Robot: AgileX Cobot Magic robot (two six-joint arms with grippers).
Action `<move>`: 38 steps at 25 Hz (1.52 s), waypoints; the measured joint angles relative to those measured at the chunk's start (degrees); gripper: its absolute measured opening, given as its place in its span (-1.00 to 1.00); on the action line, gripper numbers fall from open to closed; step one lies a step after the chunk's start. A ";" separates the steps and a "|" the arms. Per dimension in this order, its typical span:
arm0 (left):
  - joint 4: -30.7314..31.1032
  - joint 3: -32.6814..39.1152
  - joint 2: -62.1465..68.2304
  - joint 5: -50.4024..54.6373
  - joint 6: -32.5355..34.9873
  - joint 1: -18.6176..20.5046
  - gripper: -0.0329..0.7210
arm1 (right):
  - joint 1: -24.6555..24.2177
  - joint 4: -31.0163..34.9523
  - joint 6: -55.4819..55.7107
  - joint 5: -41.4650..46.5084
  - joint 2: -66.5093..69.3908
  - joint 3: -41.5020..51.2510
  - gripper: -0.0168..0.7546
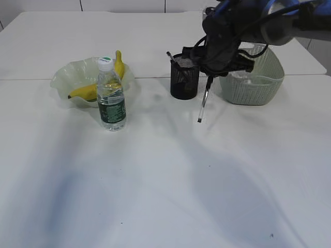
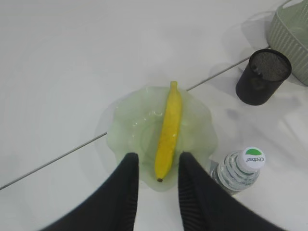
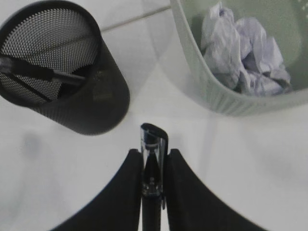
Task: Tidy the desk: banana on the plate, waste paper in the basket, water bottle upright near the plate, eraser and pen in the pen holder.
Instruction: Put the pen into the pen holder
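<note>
Pen (image 1: 204, 105): hangs near-vertical, tip down, clamped at its upper end by right gripper (image 3: 152, 180); holder (image 1: 184, 76) just left of it, basket (image 1: 254, 77) right. Left gripper (image 2: 156, 175): parted, empty.

White panelled wall (image 1: 124, 5) – soft shadows

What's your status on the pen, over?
Right hand shut on pen, hanging between pen holder and basket. Left hand open, empty, above banana on plate. Nothing in the way.
</note>
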 joint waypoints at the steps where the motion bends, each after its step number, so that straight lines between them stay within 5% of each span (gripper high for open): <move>1: 0.00 0.00 0.00 0.00 0.00 0.00 -0.41 | -0.12 -1.28 0.00 -0.72 0.00 -0.48 -0.69; 17: 0.24 0.00 0.00 0.09 0.00 0.00 -0.41 | -0.45 -22.83 3.11 -12.85 0.14 -6.03 -0.70; 38: 0.62 2.24 0.00 0.09 0.00 0.00 -0.41 | -3.74 -64.50 42.42 -28.69 0.55 -6.14 -0.70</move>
